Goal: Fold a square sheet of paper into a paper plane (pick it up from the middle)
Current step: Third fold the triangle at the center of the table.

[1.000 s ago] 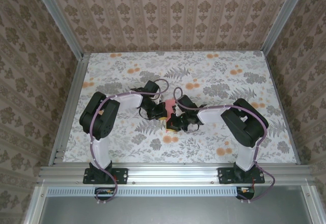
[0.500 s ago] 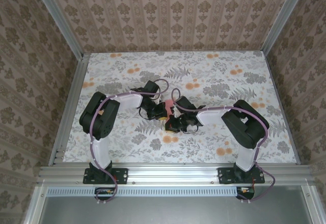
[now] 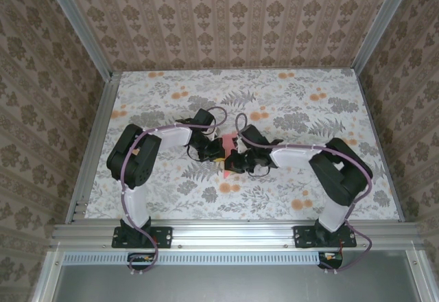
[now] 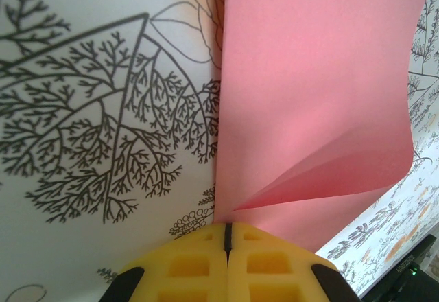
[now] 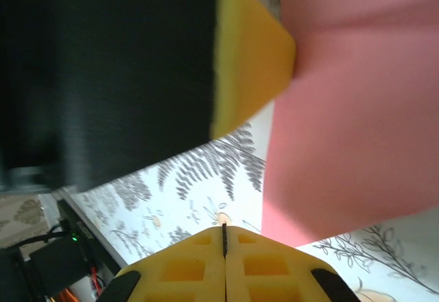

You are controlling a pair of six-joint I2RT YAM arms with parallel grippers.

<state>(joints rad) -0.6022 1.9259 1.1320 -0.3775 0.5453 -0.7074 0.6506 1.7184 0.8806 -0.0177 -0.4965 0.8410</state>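
The salmon-pink square sheet of paper lies mid-table between the two grippers, partly hidden by them. In the left wrist view the sheet of paper has a flap folded over, and its layers run together right at the tip of my left gripper, which is shut on that corner. My right gripper is shut with nothing in it; the paper starts just to the right of its tips. The left gripper's yellow finger touches the paper's left edge. From above, the left gripper and the right gripper sit close together.
The floral tablecloth covers the table. Aluminium rails and patterned walls close it in on the left, right and back. Both arm bases stand on the front rail.
The right arm's elbow has swung out to the right and its forearm has stretched flatter, with its gripper shifting slightly beside the paper. The left arm has stayed put.
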